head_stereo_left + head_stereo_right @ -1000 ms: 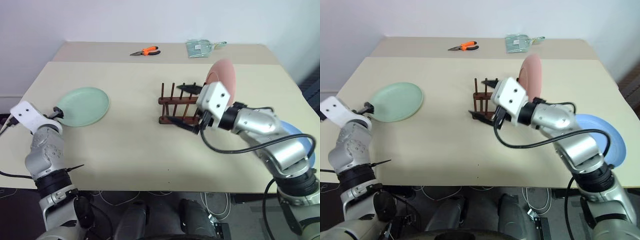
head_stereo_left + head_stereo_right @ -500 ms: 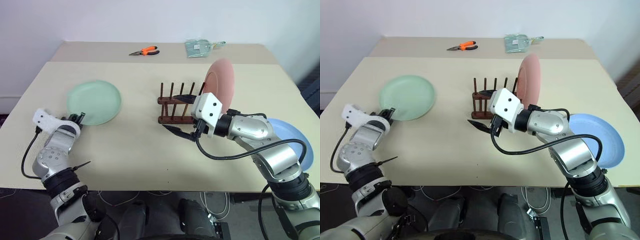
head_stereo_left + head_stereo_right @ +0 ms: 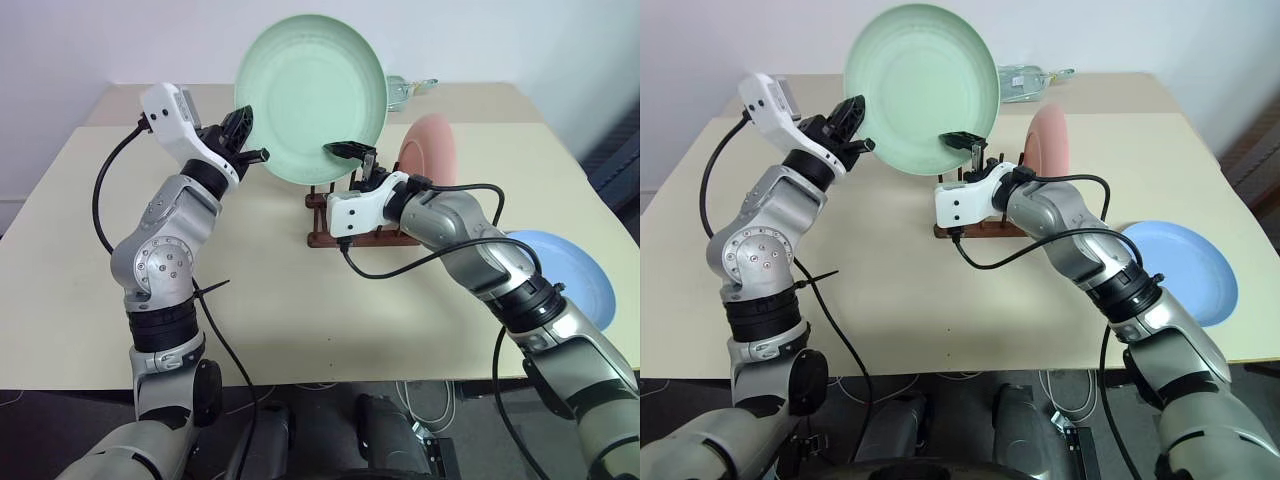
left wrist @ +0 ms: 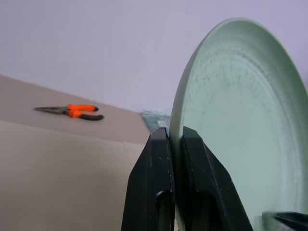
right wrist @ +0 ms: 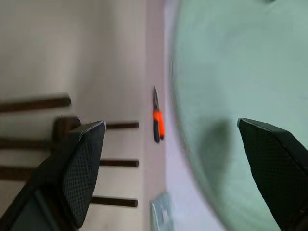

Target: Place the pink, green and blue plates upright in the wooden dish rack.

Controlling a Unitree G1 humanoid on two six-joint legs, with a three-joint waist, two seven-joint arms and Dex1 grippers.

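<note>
My left gripper [image 3: 250, 150] is shut on the left rim of the green plate [image 3: 310, 95], with its fingers [image 4: 159, 144] pinching the edge. The plate stands upright in the air above the wooden dish rack [image 3: 322, 238]. My right gripper [image 5: 171, 126] is open at the plate's lower right rim, with the rim between its spread fingers and no contact visible. The pink plate [image 3: 432, 150] stands upright at the rack's right end. On the table at the right lies the blue plate [image 3: 565, 285], flat.
Orange-handled pliers [image 4: 72, 110] and a clear packet [image 3: 1025, 80] lie at the back of the table. The rack's pegs [image 5: 115, 163] left of the pink plate hold nothing. Bare tabletop spreads to the left and front of the rack.
My left gripper shut on the green plate's rim, then lifted it off the table, up and to the right, tipping it upright over the rack. My right gripper rolled and moved to the plate's edge.
</note>
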